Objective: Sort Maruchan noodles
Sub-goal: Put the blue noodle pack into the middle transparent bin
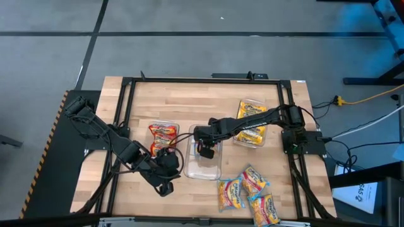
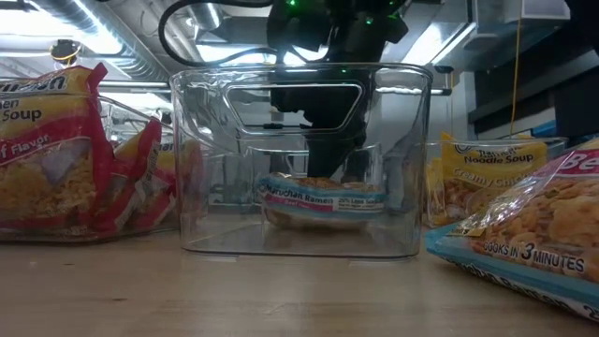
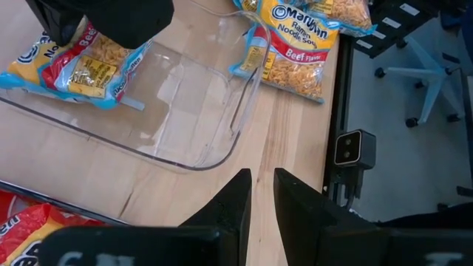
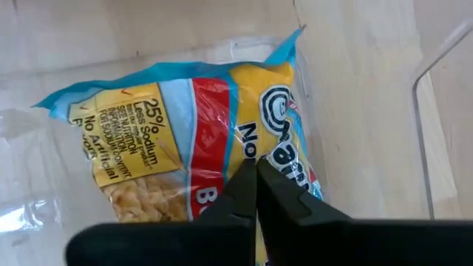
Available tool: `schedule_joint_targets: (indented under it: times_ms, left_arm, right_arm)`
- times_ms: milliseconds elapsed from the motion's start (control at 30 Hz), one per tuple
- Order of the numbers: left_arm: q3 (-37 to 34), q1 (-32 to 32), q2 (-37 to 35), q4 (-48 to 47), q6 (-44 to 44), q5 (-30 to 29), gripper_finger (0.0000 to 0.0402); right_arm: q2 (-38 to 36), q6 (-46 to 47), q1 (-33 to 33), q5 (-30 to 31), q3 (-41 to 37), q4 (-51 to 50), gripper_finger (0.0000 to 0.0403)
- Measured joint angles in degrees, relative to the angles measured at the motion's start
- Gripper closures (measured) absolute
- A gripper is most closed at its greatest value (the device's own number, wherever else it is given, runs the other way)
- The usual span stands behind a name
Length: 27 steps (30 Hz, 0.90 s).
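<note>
The right gripper [image 1: 206, 150], fingers closed together and gripping nothing, hangs directly above the blue-edged Maruchan packet [image 4: 199, 140] lying flat in the middle clear tray [image 1: 203, 170]; the left gripper [image 1: 165, 187], partly open, waits beside the tray.

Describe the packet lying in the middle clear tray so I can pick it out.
Three clear trays stand across the wooden table; take the middle tray, below the right gripper. One blue-edged packet lies alone inside. The left tray holds red packets, the right tray yellow ones.
</note>
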Motion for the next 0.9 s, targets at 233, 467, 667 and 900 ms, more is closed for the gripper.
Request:
schedule_joint_targets:
  times_ms: [233, 467, 667, 900]
  left_arm:
    - [0.0, 0.0, 0.0, 0.0, 0.02, -0.46, 0.0348]
    - [0.0, 0.0, 0.0, -0.05, 0.09, -0.55, 0.0348]
    - [0.0, 0.0, 0.0, -0.09, 0.15, -1.58, 0.0348]
    - [0.0, 0.0, 0.0, -0.07, 0.11, -1.84, 0.0348]
  right_arm:
    - [-0.81, 0.81, 0.02, -0.08, -0.15, -0.85, 0.04]
    - [-5.04, 2.32, 0.05, -0.08, -0.24, -1.11, 0.0401]
    - [-9.6, 3.02, 1.02, 0.38, -0.13, -0.92, 0.0402]
    - [-9.19, 3.46, 1.1, -1.53, -0.13, 0.32, 0.0379]
